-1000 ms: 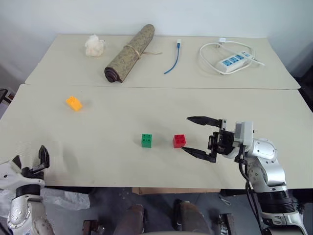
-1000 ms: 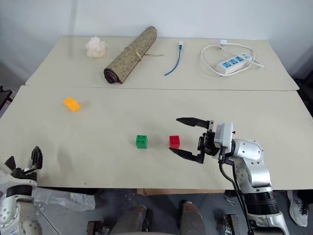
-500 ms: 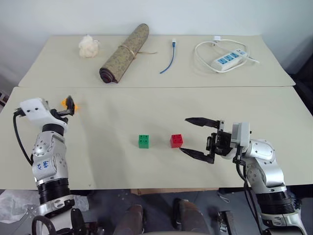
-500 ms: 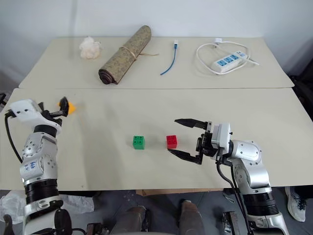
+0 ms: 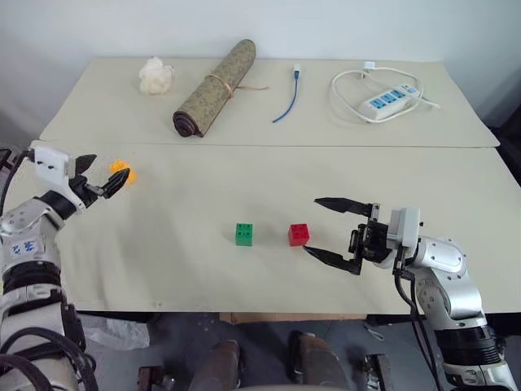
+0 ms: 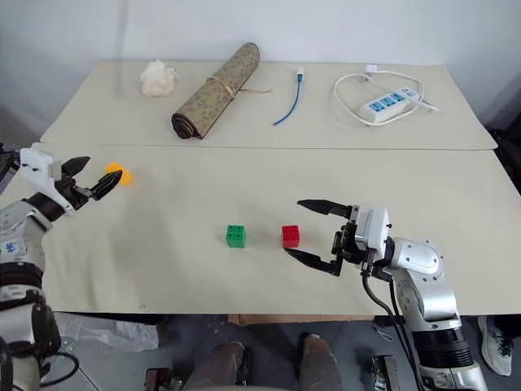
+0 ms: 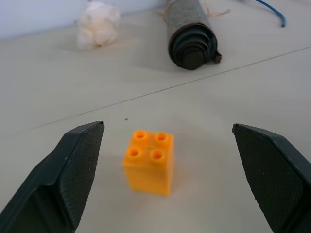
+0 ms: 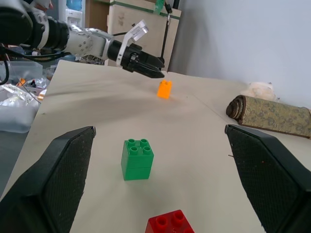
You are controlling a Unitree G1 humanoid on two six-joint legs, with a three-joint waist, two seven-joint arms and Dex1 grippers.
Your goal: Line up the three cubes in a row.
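On the near table (image 5: 203, 277) the green cube (image 5: 243, 234) and the red cube (image 5: 299, 234) stand side by side with a small gap between them, the green one to the left. The orange cube (image 6: 119, 173) sits well apart from them, far to the left of the same table. The right gripper (image 5: 335, 232) hovers just right of the red cube, its two fingers wide apart and holding nothing. The left gripper (image 6: 96, 177) is just beside the orange cube, also with fingers spread and empty. In the head views the orange cube is partly covered by the left gripper's fingertips, but the left wrist view shows it whole: it stands upright on the table with four studs on top, between the two open fingers and not touched by them. The right wrist view shows the green cube and red cube from the side, and the left gripper near the orange cube beyond them. On the far table (image 5: 456, 130) lie a white fluffy lump (image 5: 156, 75), a rolled mat (image 5: 216, 87), a blue cable (image 5: 286, 103) and a white power strip (image 5: 386, 100).
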